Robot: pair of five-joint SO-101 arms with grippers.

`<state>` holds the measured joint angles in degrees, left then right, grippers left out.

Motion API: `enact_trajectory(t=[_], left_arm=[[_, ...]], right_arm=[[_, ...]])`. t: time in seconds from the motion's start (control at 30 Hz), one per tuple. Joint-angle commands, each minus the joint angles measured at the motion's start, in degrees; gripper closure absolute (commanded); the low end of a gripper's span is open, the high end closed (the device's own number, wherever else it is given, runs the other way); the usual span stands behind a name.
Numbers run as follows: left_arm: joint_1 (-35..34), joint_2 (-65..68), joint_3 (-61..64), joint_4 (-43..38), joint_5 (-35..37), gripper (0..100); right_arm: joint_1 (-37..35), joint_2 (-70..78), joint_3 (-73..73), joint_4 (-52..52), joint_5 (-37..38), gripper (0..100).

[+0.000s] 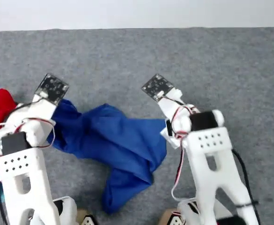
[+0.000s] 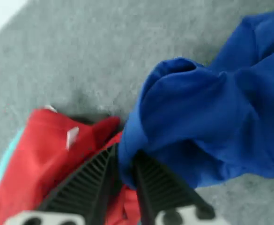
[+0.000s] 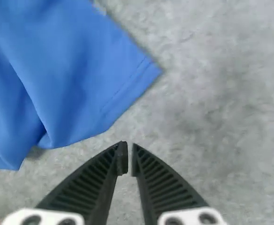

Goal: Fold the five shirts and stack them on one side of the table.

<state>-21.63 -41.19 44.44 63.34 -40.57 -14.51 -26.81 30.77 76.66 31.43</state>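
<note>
Left wrist view: noted left claw (image 2: 125, 159) pinched narrow on a bunched fold of the blue shirt (image 2: 211, 117), close by the red shirt (image 2: 38, 154). Found right claw (image 3: 127, 154) closed to a slit, holding nothing, just beside that blue shirt's free edge on the grey table (image 1: 174, 51). Judged crumpled mid-table, not yet flat. Recommended: open right claw, take the edge, draw apart evenly, avoid snagging the red shirt.

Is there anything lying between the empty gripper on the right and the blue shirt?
Nothing visible does. A strip of bare grey table is all that separates the right gripper from the hem of the blue shirt.
</note>
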Motion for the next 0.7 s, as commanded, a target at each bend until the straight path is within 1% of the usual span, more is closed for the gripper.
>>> enact_trajectory(t=[0.0,0.03,0.1,0.2,0.4,0.5,0.67], left_arm=[[-1.23,-0.88,1.27,-1.93,0.35,99],[-1.23,-0.88,1.27,-1.93,0.35,99],[-1.23,-0.97,1.27,-1.93,0.35,99],[-1.23,-0.97,1.10,-1.93,0.35,99],[-1.23,-0.97,1.27,-1.93,0.35,99],[-1.23,-0.97,1.27,-1.93,0.35,99],[-1.23,-0.97,1.27,-1.93,0.35,99]], right_arm=[[-0.40,8.13,-5.63,-0.57,-1.05,83.8],[-0.31,10.77,-8.00,-0.40,-1.58,81.3],[-0.22,15.60,-13.45,-0.22,-5.63,79.8],[-1.01,22.81,-22.33,2.24,-10.29,79.8],[-3.74,37.93,-39.56,10.68,-15.47,79.7],[-3.82,45.14,-46.95,13.76,-17.41,79.7],[-3.82,55.69,-57.58,18.33,-17.76,79.7]])
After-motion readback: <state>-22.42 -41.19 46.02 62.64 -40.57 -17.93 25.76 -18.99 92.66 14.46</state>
